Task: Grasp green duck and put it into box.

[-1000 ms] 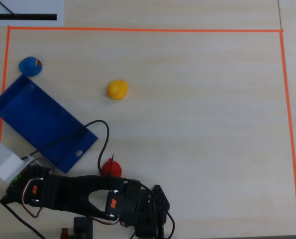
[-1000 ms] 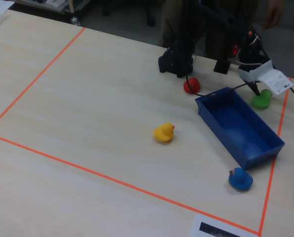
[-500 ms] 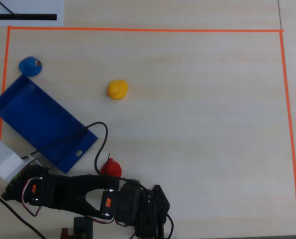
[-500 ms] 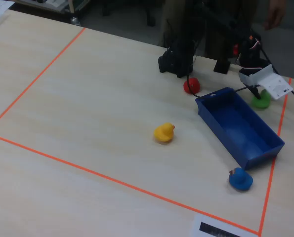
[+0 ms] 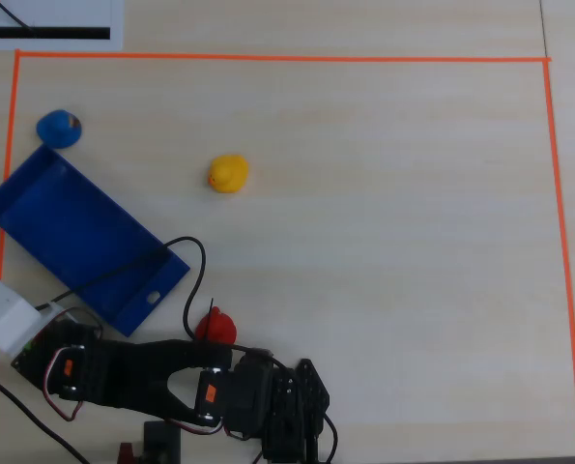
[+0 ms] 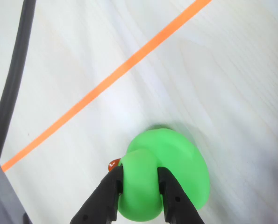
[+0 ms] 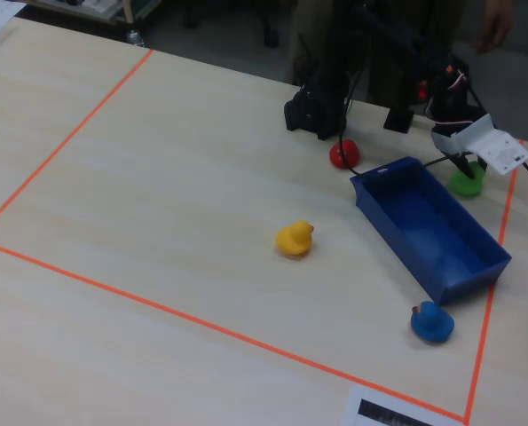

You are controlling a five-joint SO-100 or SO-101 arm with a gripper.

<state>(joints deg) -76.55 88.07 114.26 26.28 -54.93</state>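
The green duck (image 6: 169, 161) is lime green with a small orange beak (image 6: 113, 164). It sits low at the table next to orange tape. My gripper (image 6: 139, 185) is shut on its head, one black finger (image 6: 111, 191) on each side. In the fixed view the green duck (image 7: 466, 183) is just outside the blue box (image 7: 428, 232), beyond its long far wall, with my gripper (image 7: 463, 170) above it under a white camera mount. In the overhead view the box (image 5: 70, 220) lies at the left. The duck and gripper are hidden there under the white mount (image 5: 2, 317).
A yellow duck (image 5: 228, 174) sits mid-table, a blue duck (image 5: 58, 128) by the box's far end, and a red duck (image 5: 215, 327) near the arm base. Orange tape (image 5: 277, 58) borders the work area. A black cable (image 6: 12, 84) runs along the left of the wrist view.
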